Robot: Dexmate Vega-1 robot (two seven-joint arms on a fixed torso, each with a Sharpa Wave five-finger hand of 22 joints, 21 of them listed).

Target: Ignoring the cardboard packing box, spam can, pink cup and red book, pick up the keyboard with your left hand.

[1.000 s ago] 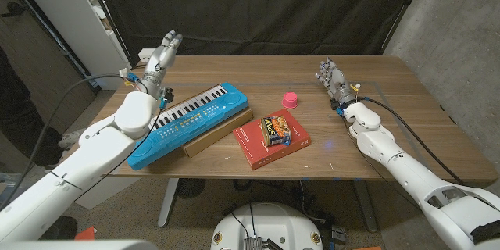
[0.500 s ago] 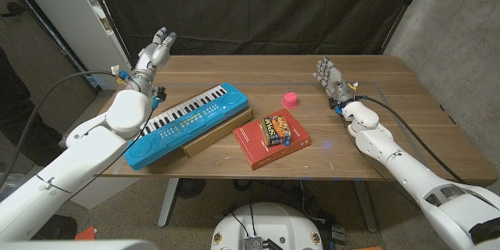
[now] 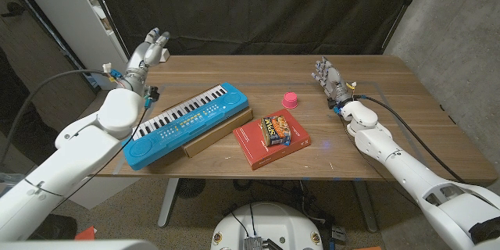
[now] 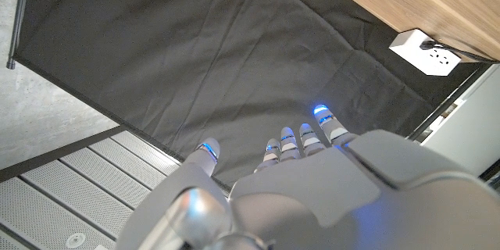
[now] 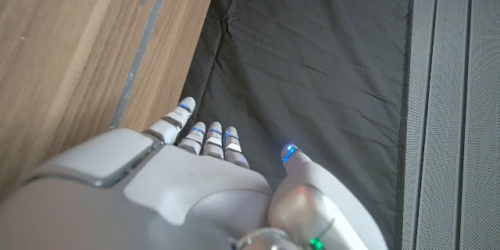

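Note:
A blue toy keyboard (image 3: 186, 123) with white keys lies slantwise on the left half of the wooden table (image 3: 406, 117), its near end by the front edge and part of it over a flat cardboard box (image 3: 221, 135). My left hand (image 3: 148, 53) is raised at the table's far left corner, up and left of the keyboard, its fingers apart and holding nothing; the same left hand (image 4: 312, 180) faces a black curtain in the left wrist view. My right hand (image 3: 329, 75) stands empty on the right side, fingers apart, also seen as the right hand (image 5: 195, 180).
A red book (image 3: 270, 144) with a spam can (image 3: 276, 131) on it lies at the front middle. A small pink cup (image 3: 290, 99) stands behind them. A white shelf unit (image 3: 70, 8) rises at the far left, and a white power strip (image 4: 426, 52) sits at the table's far left edge.
My left arm has swung further left and away from the keyboard, carrying the hand out past the table's far left corner. The right hand has barely moved.

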